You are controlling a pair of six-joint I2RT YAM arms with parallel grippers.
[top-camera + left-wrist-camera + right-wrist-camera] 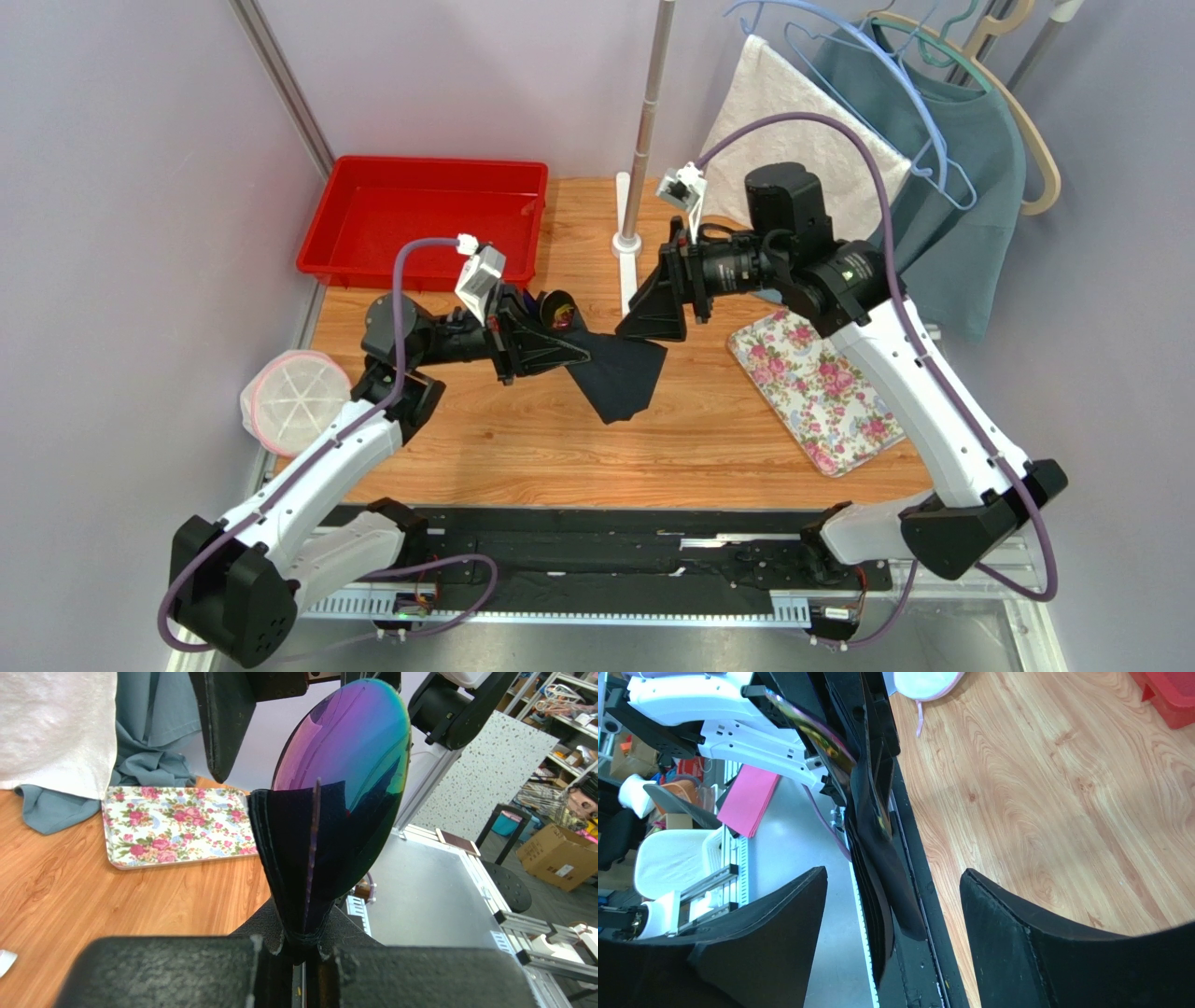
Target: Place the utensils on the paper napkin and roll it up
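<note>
The black paper napkin hangs off the table in a folded bunch, its lower corner drooping toward the wood. My left gripper is shut on its upper end. In the left wrist view the jaws pinch the napkin's folds, and a shiny iridescent spoon bowl rises out of them. My right gripper is open, just right of the napkin. In the right wrist view the napkin's edge hangs between the spread fingers without touching them. Other utensils are hidden.
A red tray sits at the back left. A floral mat lies at the right and also shows in the left wrist view. A white pole stands behind. Clothes on hangers hang at the back right. A white mesh cover is at the left edge.
</note>
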